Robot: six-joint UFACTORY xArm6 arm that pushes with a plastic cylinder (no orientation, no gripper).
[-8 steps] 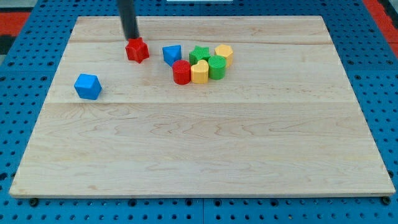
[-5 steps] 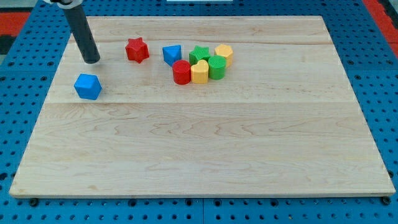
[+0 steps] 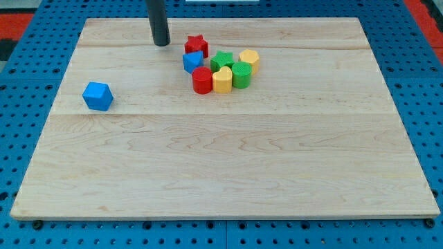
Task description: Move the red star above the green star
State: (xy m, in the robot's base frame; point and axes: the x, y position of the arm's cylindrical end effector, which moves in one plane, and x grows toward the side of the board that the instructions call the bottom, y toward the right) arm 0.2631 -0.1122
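Note:
The red star [image 3: 196, 45] lies near the view's top, just up-left of the green star [image 3: 223, 59] and touching the blue triangular block [image 3: 192, 61] below it. My tip [image 3: 162, 43] stands on the board to the left of the red star, a short gap away, not touching it.
A cluster sits right of the blue triangular block: a red cylinder [image 3: 202, 80], a yellow block [image 3: 222, 80], a green cylinder [image 3: 241, 74] and a yellow hexagon [image 3: 249, 59]. A blue cube [image 3: 97, 95] lies alone at the view's left. The wooden board [image 3: 221, 166] lies on a blue pegboard.
The red star has moved right and slightly up, now against the blue triangular block. My tip swung out to the left by the blue cube, then came back to the star's left.

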